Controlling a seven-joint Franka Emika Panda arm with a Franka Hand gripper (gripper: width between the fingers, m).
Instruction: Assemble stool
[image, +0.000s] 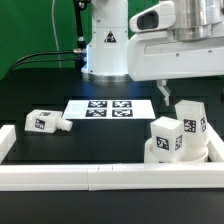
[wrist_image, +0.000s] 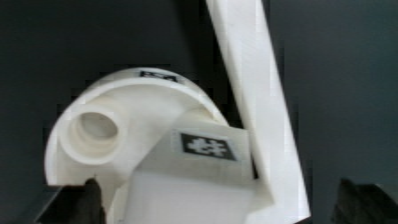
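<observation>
The round white seat (image: 185, 157) lies at the exterior view's right by the front rail. Two tagged white legs stand on it, one nearer (image: 167, 135) and one behind (image: 191, 117). A third leg (image: 45, 122) lies loose on the table at the exterior view's left. My gripper (image: 162, 93) hangs just above the seat and its legs. In the wrist view the seat (wrist_image: 111, 100) shows an empty socket hole. A tagged leg (wrist_image: 210, 145) stands between my spread fingers (wrist_image: 71, 205). My gripper (wrist_image: 217, 208) is open, with a dark gap beside one finger.
The marker board (image: 100, 107) lies mid-table in front of the robot base (image: 105, 45). Long white rails run along the front (image: 90, 172) and the left edge (image: 5, 140). A rail (wrist_image: 246, 80) passes close beside the seat in the wrist view.
</observation>
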